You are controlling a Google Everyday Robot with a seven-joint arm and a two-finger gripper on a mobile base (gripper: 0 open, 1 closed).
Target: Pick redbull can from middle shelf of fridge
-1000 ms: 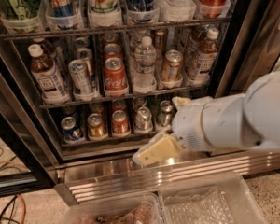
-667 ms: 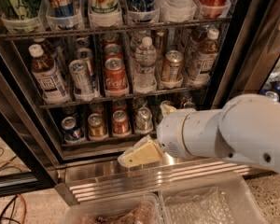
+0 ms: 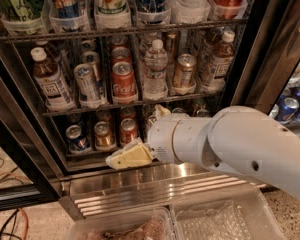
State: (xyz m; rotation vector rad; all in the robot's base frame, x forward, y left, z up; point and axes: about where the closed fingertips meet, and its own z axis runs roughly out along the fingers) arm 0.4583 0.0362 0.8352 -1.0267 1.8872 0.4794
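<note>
The redbull can stands upright on the middle shelf of the fridge, just left of the Coca-Cola can. The gripper hangs lower, before the bottom rack's short cans, with its fingers spread and holding nothing.

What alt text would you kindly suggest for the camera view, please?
The robot's claw hangs before the fridge, level with the short cans on its lowest rack, below the middle shelf, where the redbull can stands between a brown bottle and a Coca-Cola can.
</note>
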